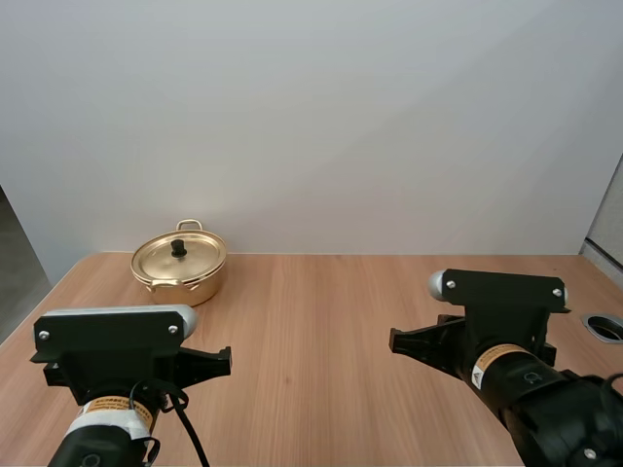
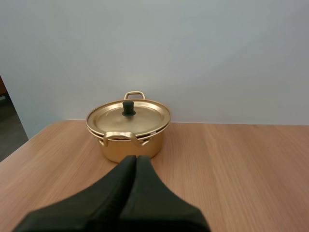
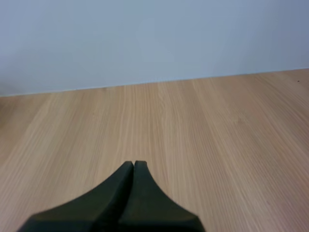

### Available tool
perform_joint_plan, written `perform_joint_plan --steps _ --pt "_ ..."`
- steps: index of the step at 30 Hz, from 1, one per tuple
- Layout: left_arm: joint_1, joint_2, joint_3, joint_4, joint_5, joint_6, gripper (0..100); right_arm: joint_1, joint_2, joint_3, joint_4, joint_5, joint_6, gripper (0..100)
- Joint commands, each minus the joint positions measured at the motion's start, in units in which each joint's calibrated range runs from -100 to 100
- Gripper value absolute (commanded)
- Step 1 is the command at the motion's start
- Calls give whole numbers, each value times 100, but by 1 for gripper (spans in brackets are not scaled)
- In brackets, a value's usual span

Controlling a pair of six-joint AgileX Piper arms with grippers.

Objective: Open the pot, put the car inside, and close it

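Shiny gold metal pot [image 1: 179,265] sits at the table's far left, lid [image 2: 128,115] on.
Both grippers, left [image 2: 135,159] and right [image 3: 133,165], clenched on nothing; no car around, so it's either pre-open or done.

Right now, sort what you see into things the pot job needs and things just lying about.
For the job:
- round gold metal pot, far left of the table
- its gold lid with a black knob, on the pot
- left gripper, shut
- right gripper, shut

Just there:
- light wooden table
- round grommet hole at its right edge
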Motion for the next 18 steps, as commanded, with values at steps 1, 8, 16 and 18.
perform_joint_plan --steps 1,8,16,18 --pt "-5 0 0 -1 15 88 0 -136 -290 114 93 -49 1 0" --pt "2 0 0 -1124 198 1409 0 -505 -458 225 589 -32 -11 0" --pt "2 0 0 -1316 498 1534 0 -621 -892 552 968 10 -499 0" --pt "2 0 0 -1316 498 1534 0 -621 -1081 675 968 -50 -829 0"
